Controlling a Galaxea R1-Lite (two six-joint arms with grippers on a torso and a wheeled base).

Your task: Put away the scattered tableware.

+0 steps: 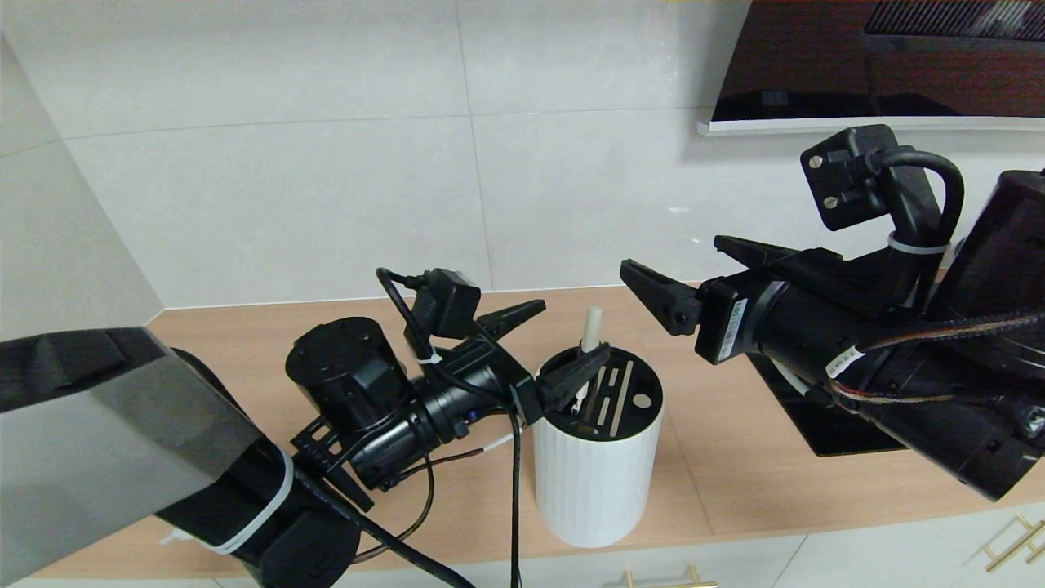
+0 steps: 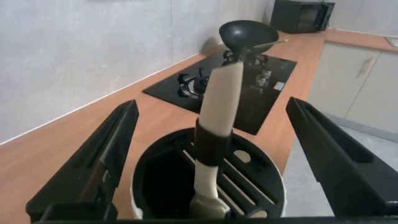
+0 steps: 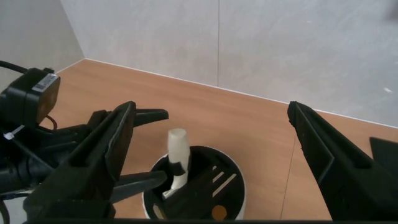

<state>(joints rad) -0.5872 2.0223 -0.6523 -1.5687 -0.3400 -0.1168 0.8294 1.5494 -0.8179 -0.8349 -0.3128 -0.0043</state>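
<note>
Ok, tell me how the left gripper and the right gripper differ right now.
The left gripper sits low at the holder's top; the right gripper hangs higher, off to the holder's right. The left gripper's open fingers flank the white handle standing in the holder; the right gripper has nothing between its fingers. Both are black and open.

Left hand [image 1: 573, 328]: held low, fingers spread wide, nothing gripped, aimed toward the robot's right.
Right hand [image 1: 671, 253]: held higher, fingers spread wide, nothing gripped, aimed toward the robot's left.
</note>
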